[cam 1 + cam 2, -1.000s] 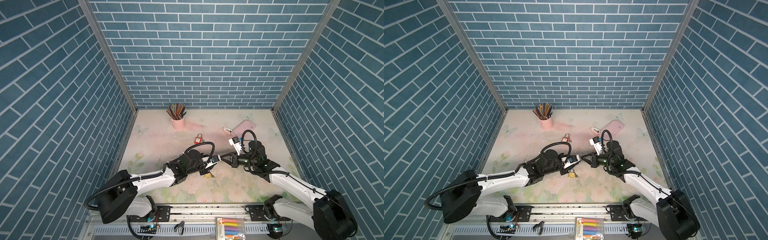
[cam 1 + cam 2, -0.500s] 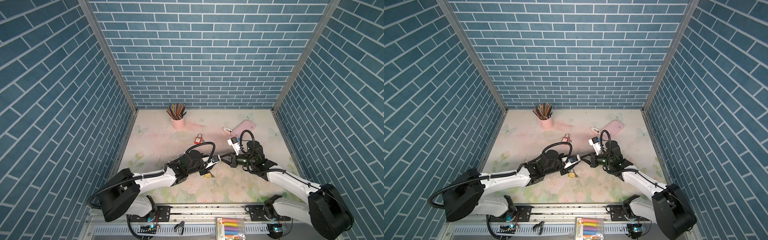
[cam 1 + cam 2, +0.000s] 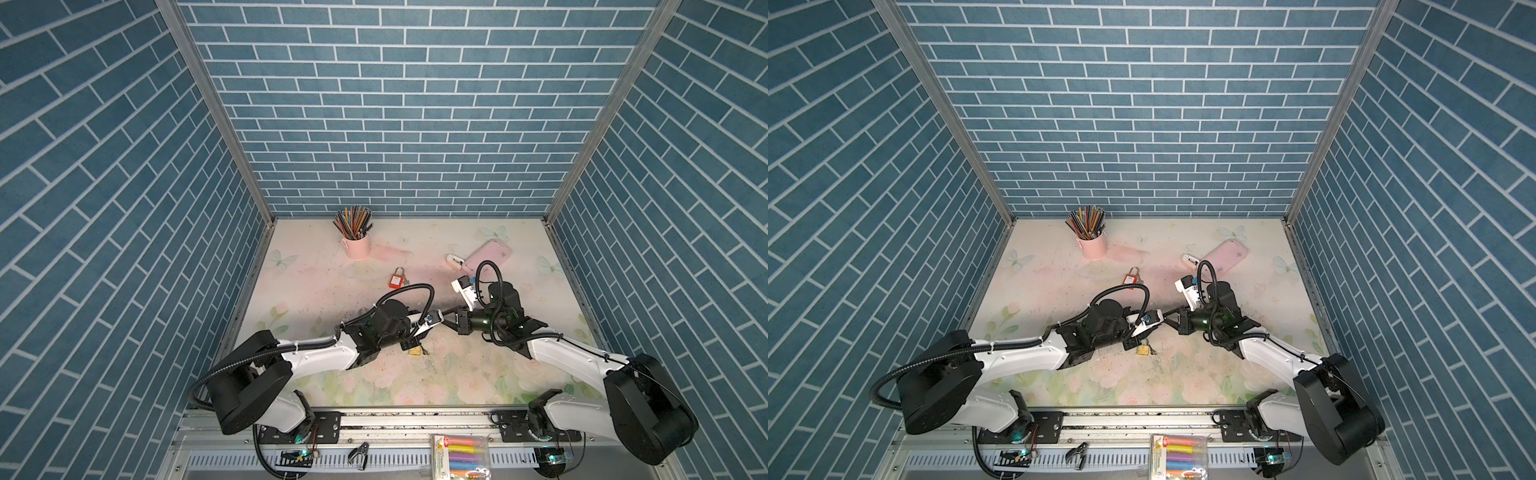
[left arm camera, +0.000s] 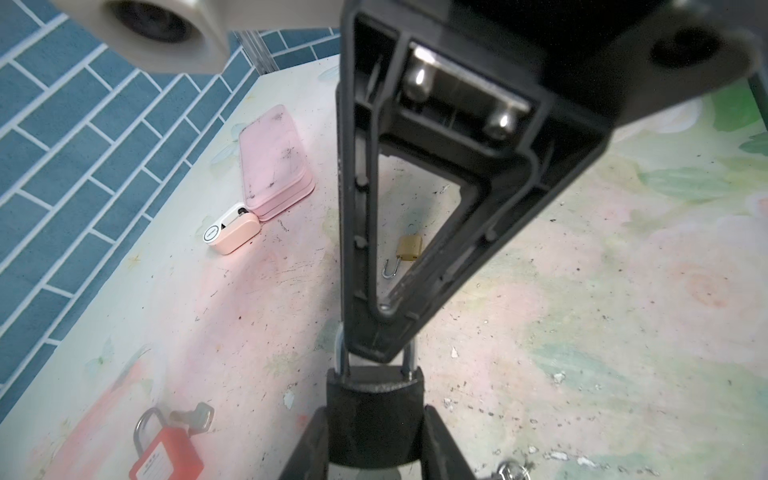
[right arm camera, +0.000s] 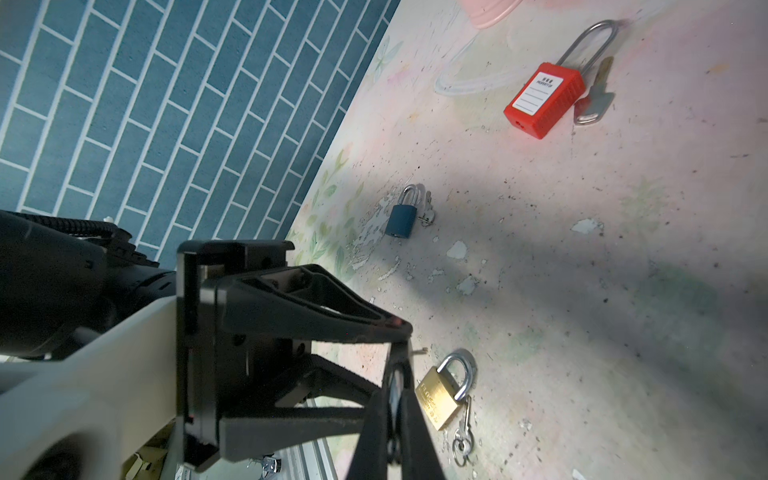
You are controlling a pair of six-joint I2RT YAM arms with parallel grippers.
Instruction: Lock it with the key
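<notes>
Since a second ago the right arm [image 3: 557, 353] has leaned slightly further in toward the left arm [image 3: 316, 357]. The padlocks on the table [image 3: 457, 374] lie where they lay.

In both top views the two wrists meet nose to nose near the middle of the table. A brass padlock [image 3: 414, 351] lies just in front of them and a red padlock [image 3: 397, 279] behind. A pink case [image 3: 488, 254] and a pencil cup [image 3: 357, 247] stand further back. What is gripped is hidden here.

In the left wrist view the left gripper [image 4: 374, 419] is clamped on the body of a black padlock [image 4: 374, 395], jaws part-open around it. The padlock is above the table, shackle pointing away from the wrist. The right gripper [image 4: 374, 347] sits over the shackle's arch with its jaws pressed together. Whether they pinch the shackle cannot be made out.

In the right wrist view the right gripper's fingers [image 5: 372, 436] stand closed, tips right at the left gripper's tips. The brass padlock, with keys [image 5: 461, 440] on a ring, lies just beyond on the table. A blue padlock [image 5: 401, 218] lies farther off. Which key fits the black padlock I cannot tell.
</notes>
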